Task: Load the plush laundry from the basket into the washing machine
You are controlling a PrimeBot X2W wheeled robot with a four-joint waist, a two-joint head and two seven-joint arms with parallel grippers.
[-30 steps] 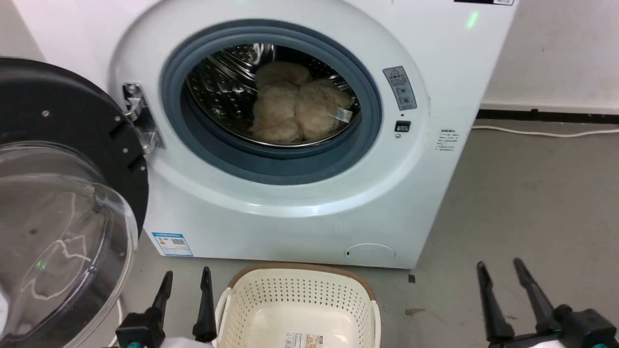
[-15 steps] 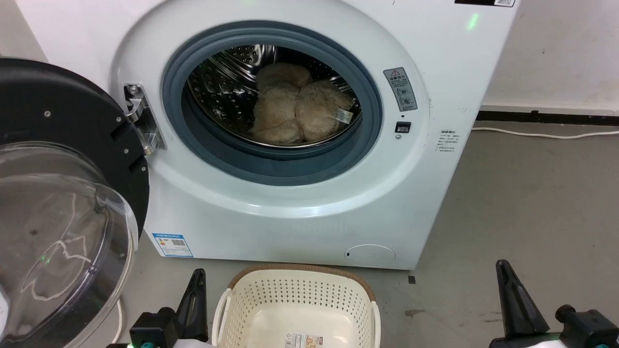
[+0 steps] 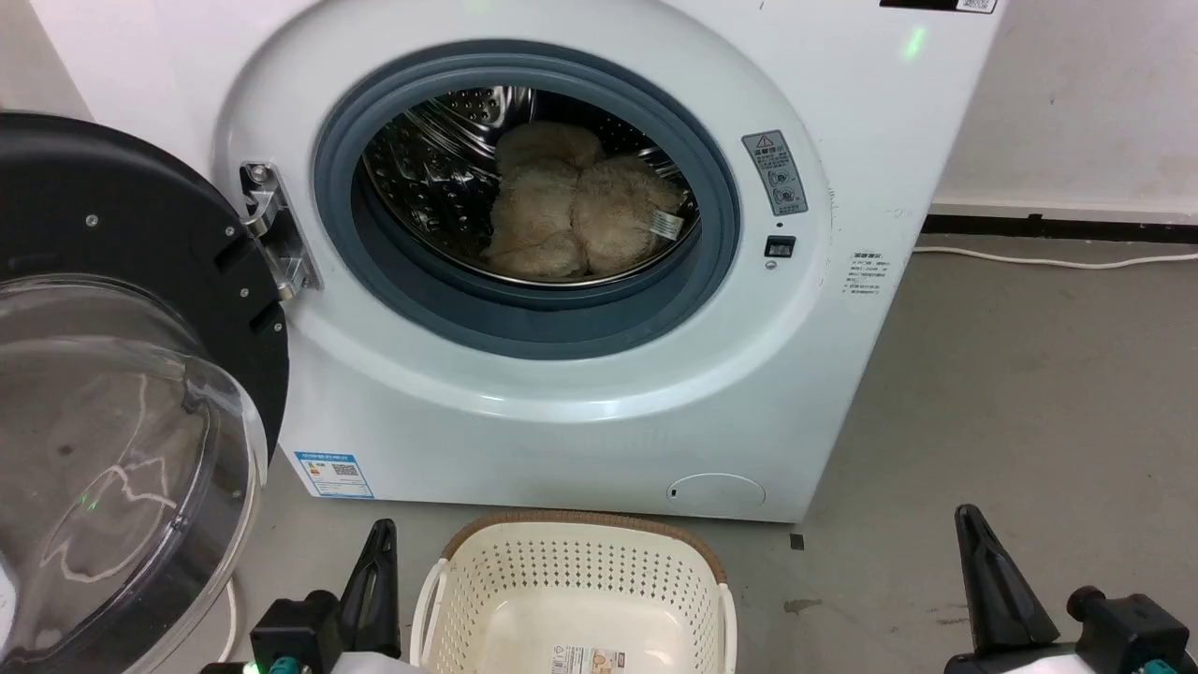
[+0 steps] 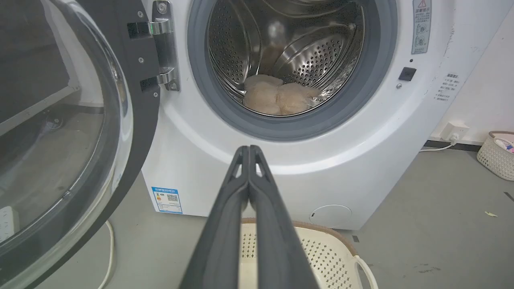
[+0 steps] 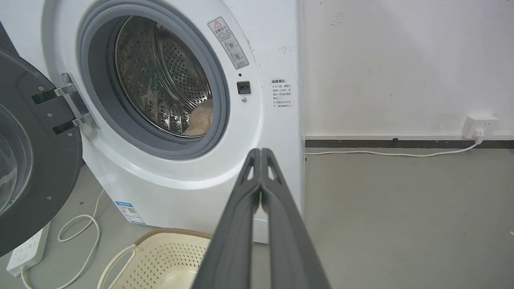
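The cream-beige plush laundry lies inside the steel drum of the white washing machine, its white tag facing right; it also shows in the drum as a pale bundle and a sliver. The black-rimmed bubble door hangs open at the left. The cream perforated basket stands on the floor before the washer, with just its label sticker inside. My left gripper rests shut left of the basket, fingertips together. My right gripper is shut at the lower right, holding nothing.
A white cable runs along the wall to a socket. A power strip and looped cord lie on the floor under the open door. Another woven basket stands at the far right. Grey floor stretches right of the washer.
Both grippers closed: a second ago each showed two spread fingers, now each pair is pressed together. The plush, basket and door have not moved.
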